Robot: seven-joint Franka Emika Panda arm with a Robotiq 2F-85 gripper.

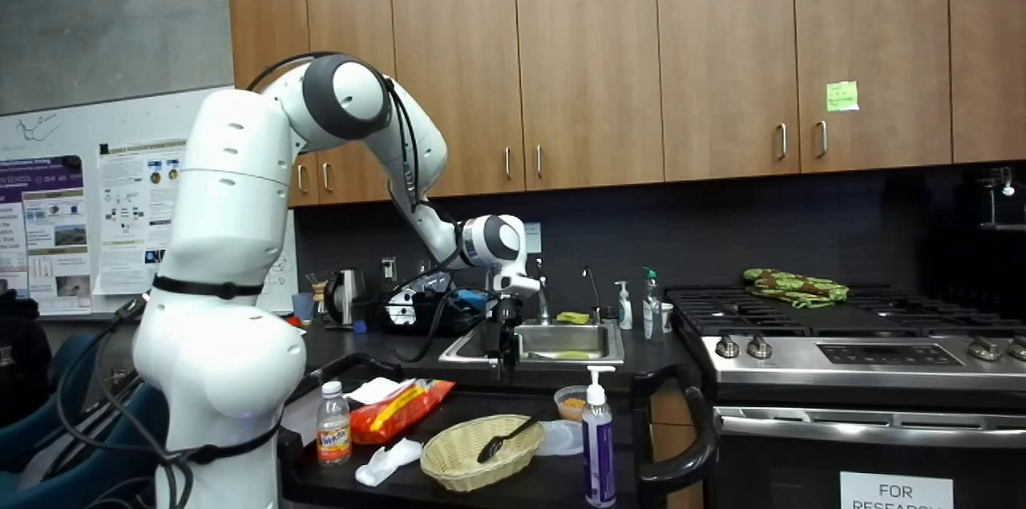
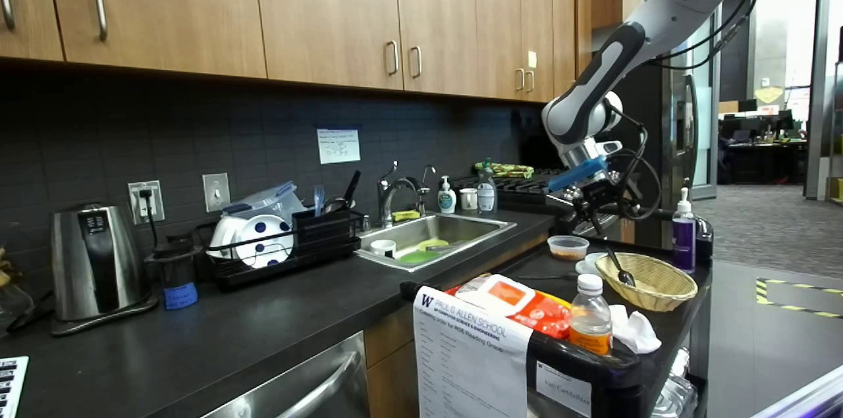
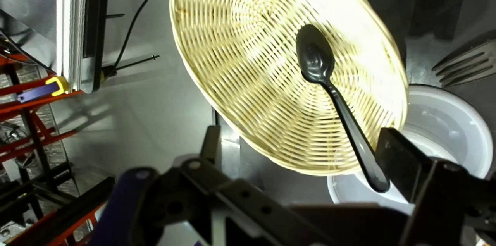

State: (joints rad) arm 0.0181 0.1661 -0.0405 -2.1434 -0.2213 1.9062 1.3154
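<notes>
The gripper has room between its parted fingers in the wrist view, though a black spoon juts over the rim of a wicker basket at lower right, seen beside one fingertip, depth unclear. In an exterior view, a gap at lower center separates a red snack bag from a plastic tub, leading down to the basket. An upright pump bottle stands right of the basket; a crumpled white napkin and a drink bottle crowd its left.
</notes>
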